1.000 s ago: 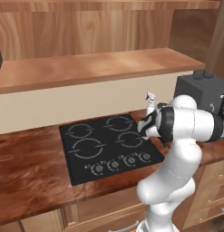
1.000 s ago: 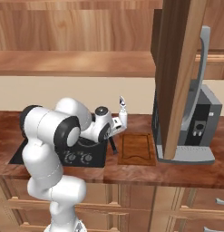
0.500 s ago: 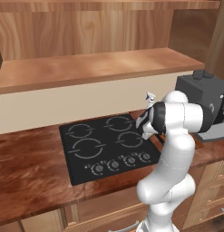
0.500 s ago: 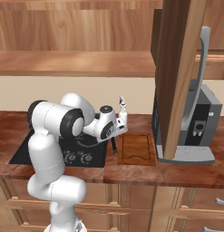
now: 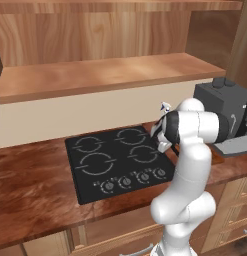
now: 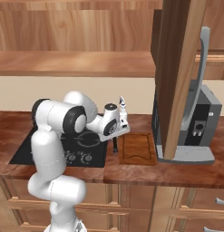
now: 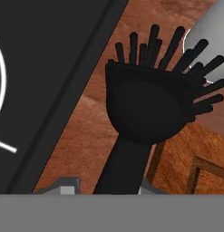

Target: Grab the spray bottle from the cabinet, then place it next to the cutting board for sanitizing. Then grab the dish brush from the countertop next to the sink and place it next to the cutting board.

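Note:
The black dish brush [image 7: 147, 106] lies with its bristles toward the back wall between the stove top and the cutting board [image 6: 137, 148], its slim handle [image 6: 114, 146] running forward under my gripper [image 6: 115, 137]. In the hand view the handle still lies between the fingertips of my gripper [image 7: 105, 186], with a small gap showing on the left side, so the jaws are slightly open. The whitish spray bottle [image 6: 123, 107] stands upright on the countertop [image 6: 131, 170] just behind my hand, left of the board; its nozzle tip [image 5: 164, 106] peeks over my arm. The cabinet door [image 6: 179, 72] hangs open.
The black four-ring stove top [image 5: 117, 160] lies left of the brush. A grey coffee machine [image 6: 199, 127] stands right of the cutting board, under the open door. A pale wooden shelf [image 5: 105, 75] runs above the counter.
My hand has moved a little back and to the right, and the fingers have eased apart around the handle.

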You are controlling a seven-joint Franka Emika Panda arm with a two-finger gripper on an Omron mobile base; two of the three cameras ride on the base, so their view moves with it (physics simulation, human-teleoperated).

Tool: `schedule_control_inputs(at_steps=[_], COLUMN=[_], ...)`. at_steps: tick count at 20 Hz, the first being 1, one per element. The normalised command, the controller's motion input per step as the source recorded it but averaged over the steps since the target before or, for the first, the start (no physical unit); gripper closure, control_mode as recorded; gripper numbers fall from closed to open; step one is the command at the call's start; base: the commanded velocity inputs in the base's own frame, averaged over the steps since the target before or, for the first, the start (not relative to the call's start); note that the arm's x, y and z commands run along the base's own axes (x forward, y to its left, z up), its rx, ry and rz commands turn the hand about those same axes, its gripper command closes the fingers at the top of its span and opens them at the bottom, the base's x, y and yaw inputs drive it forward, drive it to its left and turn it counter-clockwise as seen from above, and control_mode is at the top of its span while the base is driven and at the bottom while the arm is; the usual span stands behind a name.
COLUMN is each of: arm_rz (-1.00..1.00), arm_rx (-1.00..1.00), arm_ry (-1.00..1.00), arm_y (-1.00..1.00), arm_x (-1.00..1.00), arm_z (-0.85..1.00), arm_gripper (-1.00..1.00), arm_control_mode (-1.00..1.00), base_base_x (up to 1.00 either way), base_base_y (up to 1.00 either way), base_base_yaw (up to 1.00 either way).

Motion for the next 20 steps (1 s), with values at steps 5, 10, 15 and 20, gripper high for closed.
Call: schedule_control_inputs(at_steps=[5,10,15,20], arm_rz=[0.00,0.00,0.00,-0.01], arm_rx=[0.00,0.00,0.00,0.00], arm_ry=[0.00,0.00,-0.02,-0.04], arm_y=[0.01,0.01,0.00,0.00], arm_x=[0.00,-0.16,-0.35,-0.35], arm_z=[-0.15,0.00,0.09,0.39], arm_gripper=[-1.00,-1.00,-1.00,-1.00], arm_control_mode=[-1.00,-1.00,-1.00,-1.00], base_base_x=[0.00,0.00,0.00,0.00], base_base_y=[0.00,0.00,0.00,0.00], base_base_yaw=[0.00,0.00,0.00,0.00])
